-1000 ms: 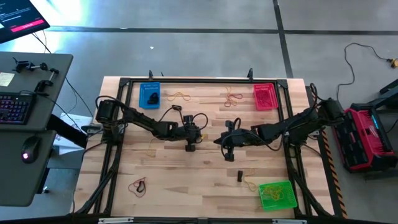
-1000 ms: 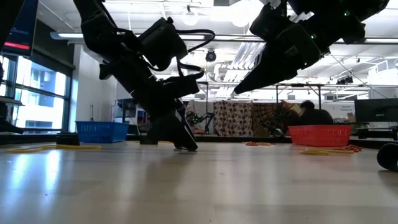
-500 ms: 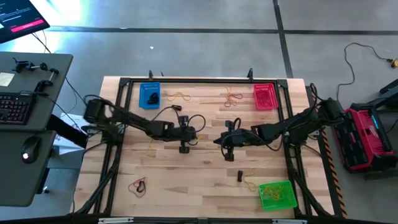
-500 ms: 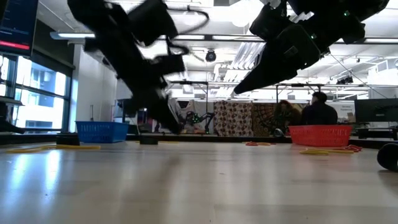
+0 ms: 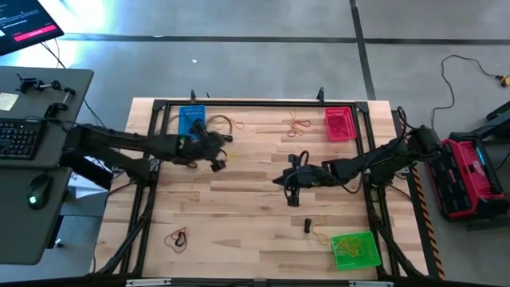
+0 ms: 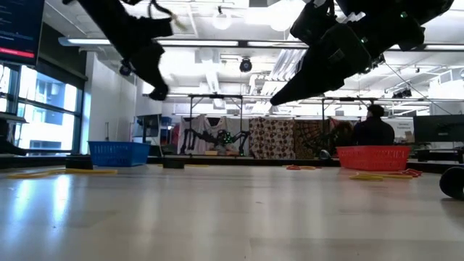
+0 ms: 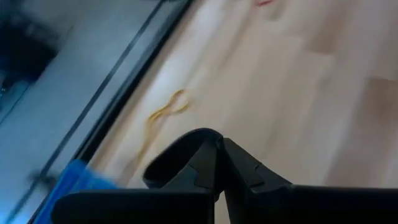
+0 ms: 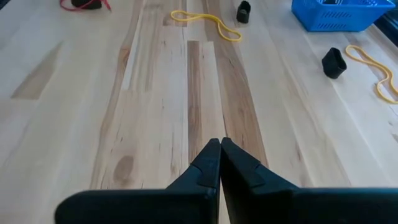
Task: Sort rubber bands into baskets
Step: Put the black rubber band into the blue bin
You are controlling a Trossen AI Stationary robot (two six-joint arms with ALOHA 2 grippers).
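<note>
I have the left gripper (image 5: pixel 216 162) raised over the wooden surface (image 5: pixel 255 231), near the blue basket (image 5: pixel 191 122) at the far left. Its fingers (image 7: pixel 205 155) are clenched together with nothing visible between them. A yellow-orange rubber band (image 7: pixel 163 113) lies on the surface ahead of it, beside the black frame rail (image 7: pixel 124 74).

The right gripper (image 5: pixel 291 194) hangs near the middle of the surface, its fingers (image 8: pixel 219 163) pressed shut on nothing. Ahead of it I see another yellow-orange rubber band (image 8: pixel 205 23), two small black blocks (image 8: pixel 334 63), and the blue basket beyond them.

The red basket (image 5: pixel 339 123) sits at the far right corner, with red bands (image 5: pixel 299 124) loose on the surface just beside it. The green basket (image 5: pixel 355 249) is at the near right with yellow bands in it, and a yellow band (image 5: pixel 319 231) and a small black object (image 5: pixel 307 225) lie near it. A tangle of red and black bands (image 5: pixel 176 237) lies at the near left, well apart from every basket. Nothing lies between either gripper and the bands nearest it.
</note>
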